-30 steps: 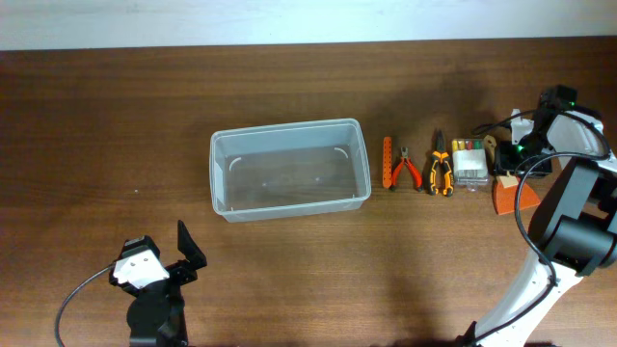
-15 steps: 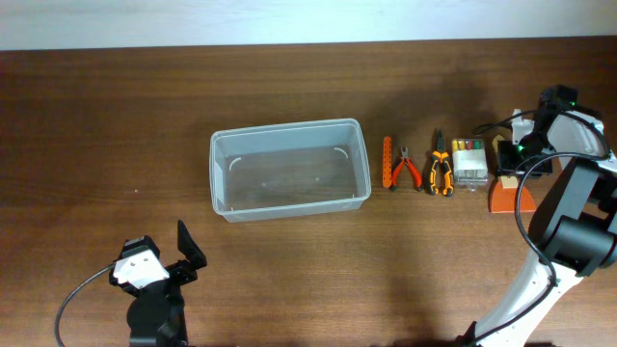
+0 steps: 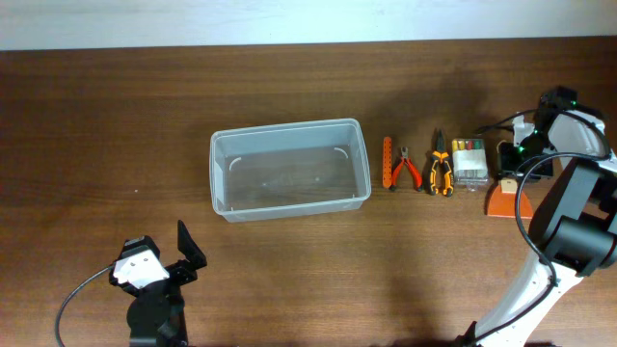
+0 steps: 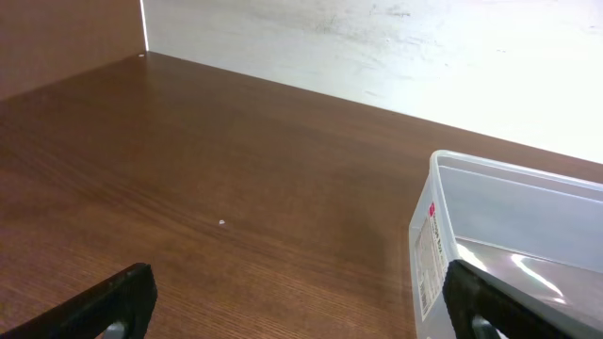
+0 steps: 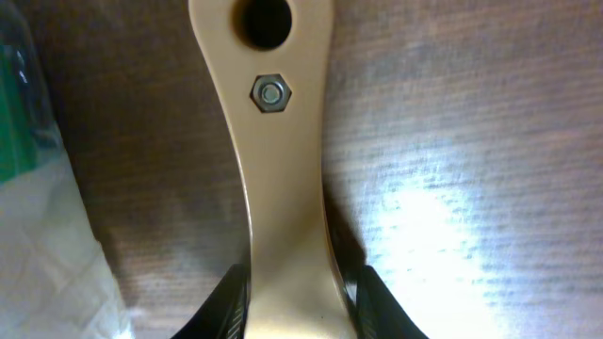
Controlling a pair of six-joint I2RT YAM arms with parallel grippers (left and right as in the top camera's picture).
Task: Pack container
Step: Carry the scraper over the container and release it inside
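The container (image 3: 289, 170) sits mid-counter (image 3: 96, 116). At its 7 o'clock the left pincer (image 4: 301, 306) gapes wide (nothing between its fingers). Far at 3 o'clock, the right pincer (image 5: 297, 301) is clamped on a tan handle (image 5: 281, 188).

On the brown table (image 3: 96, 145) we see a row: an orange strip (image 3: 388, 162), red pliers (image 3: 406, 170), orange-and-black pliers (image 3: 441, 168), a small clear box (image 3: 469, 166) of coloured bits, then an orange tool (image 3: 501, 201).
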